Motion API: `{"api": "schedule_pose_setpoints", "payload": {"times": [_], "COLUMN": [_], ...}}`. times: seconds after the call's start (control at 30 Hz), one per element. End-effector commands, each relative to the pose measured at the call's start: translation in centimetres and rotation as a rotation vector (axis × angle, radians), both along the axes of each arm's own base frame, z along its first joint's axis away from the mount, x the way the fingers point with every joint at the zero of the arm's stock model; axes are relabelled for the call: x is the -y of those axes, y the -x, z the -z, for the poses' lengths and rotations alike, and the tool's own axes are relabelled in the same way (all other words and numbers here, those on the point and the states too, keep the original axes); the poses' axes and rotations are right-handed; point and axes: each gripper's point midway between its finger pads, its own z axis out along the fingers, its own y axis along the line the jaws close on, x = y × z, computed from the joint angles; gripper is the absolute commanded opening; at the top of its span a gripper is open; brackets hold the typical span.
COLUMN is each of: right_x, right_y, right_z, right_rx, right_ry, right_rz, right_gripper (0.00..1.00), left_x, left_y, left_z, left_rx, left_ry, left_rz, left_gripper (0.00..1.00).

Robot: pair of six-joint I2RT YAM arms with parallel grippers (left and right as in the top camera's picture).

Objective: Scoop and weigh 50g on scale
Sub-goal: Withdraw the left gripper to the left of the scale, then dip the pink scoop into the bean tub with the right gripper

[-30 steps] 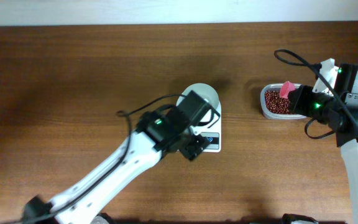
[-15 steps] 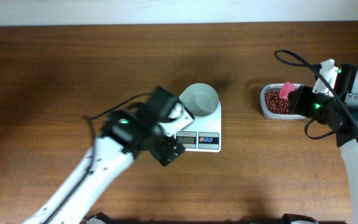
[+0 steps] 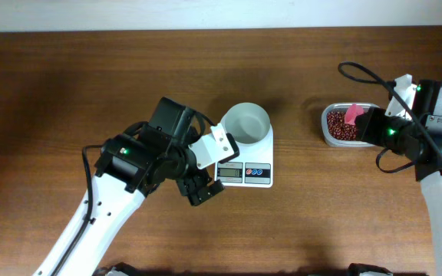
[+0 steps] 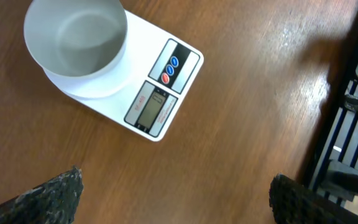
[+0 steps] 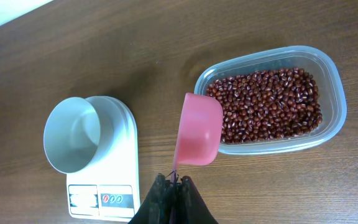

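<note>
even, fairly bright light falls from above on the wooden surface [image 3: 67, 69], with no hard shadows. in the overhead view a faint, soft shadow lies up and to the right of the scale [image 3: 253, 173] and another just left of the tub of beans [image 3: 344, 129]; the left part of the surface looks slightly darker. the left wrist view has pale glare on the wood at upper right and a dark, fairly sharp metal frame along its right edge. the fingers [image 4: 45, 198] of the left pincer [image 4: 173, 202], in the bottom corners, are out of focus. the right wrist view is sharp, beans and scoop [image 5: 199, 127] crisp, though the right pincer [image 5: 173, 199] is a dark blur at the bottom edge.
</note>
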Motion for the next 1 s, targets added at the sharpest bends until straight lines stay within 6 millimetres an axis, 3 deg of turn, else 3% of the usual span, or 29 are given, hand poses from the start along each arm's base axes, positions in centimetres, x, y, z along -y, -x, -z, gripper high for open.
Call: {"api": "schedule_pose_setpoints", "payload": {"times": [0.0,0.13,0.37,0.6,0.97], "right_x": [0.2,0.2,0.2,0.2,0.2], "right_y": [-0.2,-0.2,-0.2,-0.2,-0.2], "right_z": [-0.9,-0.9,-0.9,-0.9,-0.9], "right_rx": [0.022,0.022,0.022,0.022,0.022], "right_ry": [-0.002,-0.002,-0.002,-0.002,-0.002], "right_rz": [0.010,0.010,0.010,0.010,0.010], "right_gripper": [0.04,0.04,0.04,0.04,0.04], "left_x": [0.0,-0.2,-3.4,-2.3,-2.2], "left_y": [-0.6,-0.5,-0.9,-1.1,-1.0], "left_z": [0.1,0.2,1.0,0.4,0.3], "left_rx": [-0.006,-0.010,-0.053,-0.056,-0.047], "left_ry": [0.005,-0.004,-0.069,0.005,0.009], "left_rz": [-0.048,-0.057,-0.155,-0.132,-0.110], "left_gripper": [0.99,0.99,0.99,0.99,0.99]}}
